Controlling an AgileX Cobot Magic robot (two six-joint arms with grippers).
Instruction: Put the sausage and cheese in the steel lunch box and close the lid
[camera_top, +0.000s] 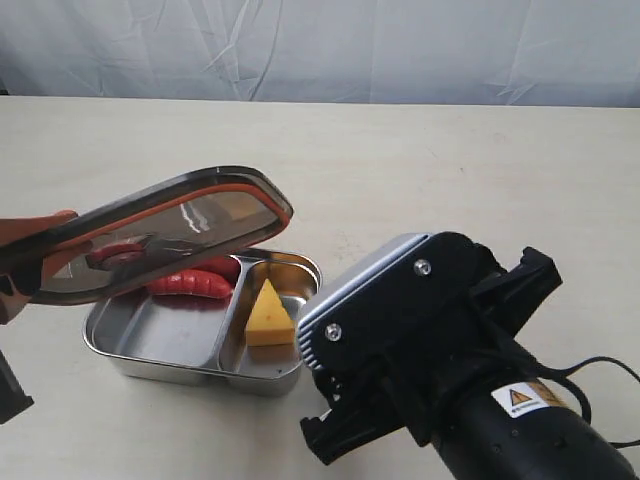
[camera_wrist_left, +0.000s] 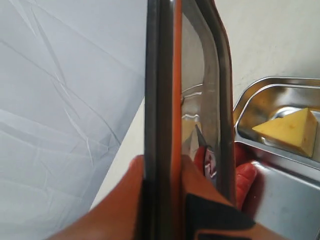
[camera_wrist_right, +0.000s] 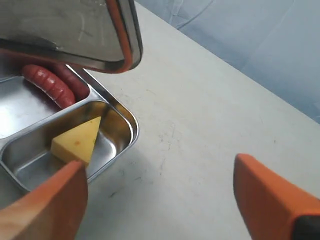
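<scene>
The steel lunch box (camera_top: 190, 370) stands on the table with the red sausage (camera_top: 190, 284) in its larger compartment and the yellow cheese (camera_top: 268, 315) in the smaller one. The dark lid (camera_top: 170, 235), orange seal facing down, hangs tilted over the box's left part. My left gripper (camera_top: 25, 262) is shut on the lid's edge (camera_wrist_left: 162, 100), one orange finger on each face. The right gripper (camera_wrist_right: 159, 167) is open and empty, over bare table beside the box's cheese corner (camera_wrist_right: 131, 131). In the exterior view the right arm (camera_top: 450, 350) hides its own fingers.
The pale table (camera_top: 450, 170) stretches back to a white cloth backdrop (camera_top: 320, 45). The bulky right arm fills the near right corner, with a black cable (camera_top: 600, 370) beside it. A dark part of the left arm shows at the near left edge.
</scene>
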